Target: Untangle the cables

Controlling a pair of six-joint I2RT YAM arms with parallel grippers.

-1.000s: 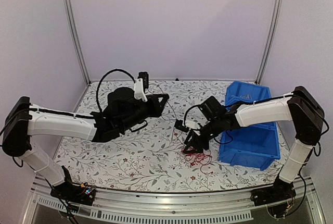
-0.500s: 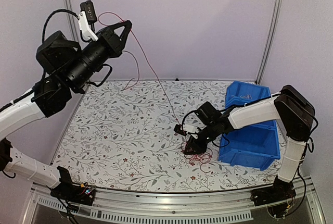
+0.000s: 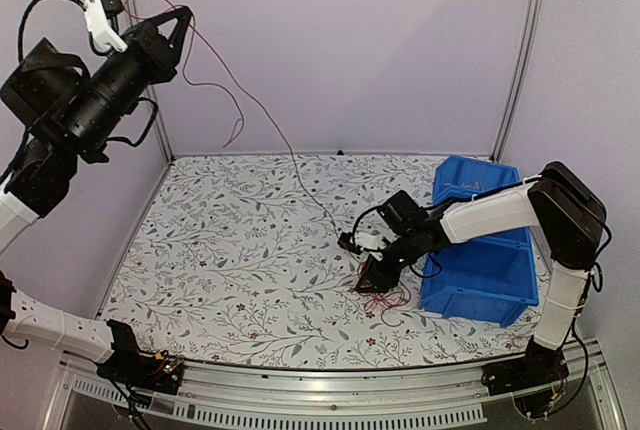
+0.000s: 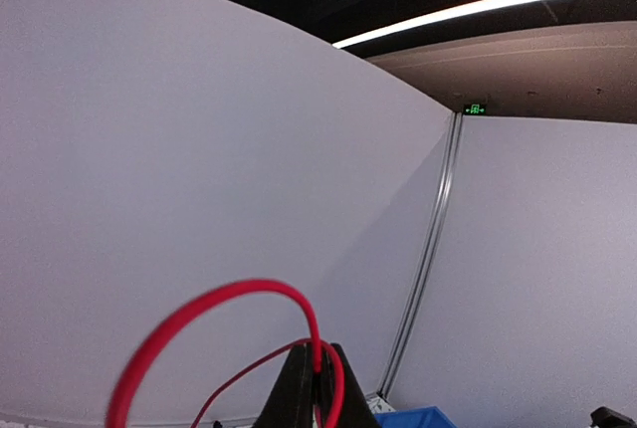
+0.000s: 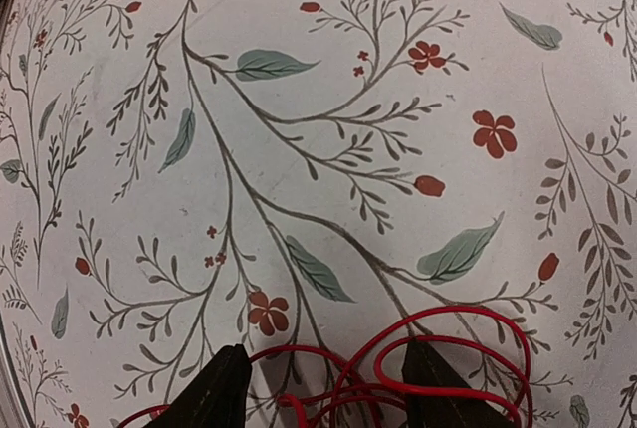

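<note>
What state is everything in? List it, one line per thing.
Left gripper: raised high, shut on red strand.
Right gripper: low over the clump, open.
Cables: tangled clump on the table, one strand running up.
Blue bin: upright beside the clump.

On the flower-print table (image 3: 230, 250), a clump of thin red wires (image 3: 380, 295) lies near-right of centre, just left of the blue plastic bin (image 3: 480, 280). The right black two-finger gripper (image 3: 368, 278) sits on the clump's left edge, fingers straddling strands. The left black gripper (image 3: 180, 25) is high above the far-left corner, pinching a long red strand (image 3: 270, 120) that runs down to the clump.
</note>
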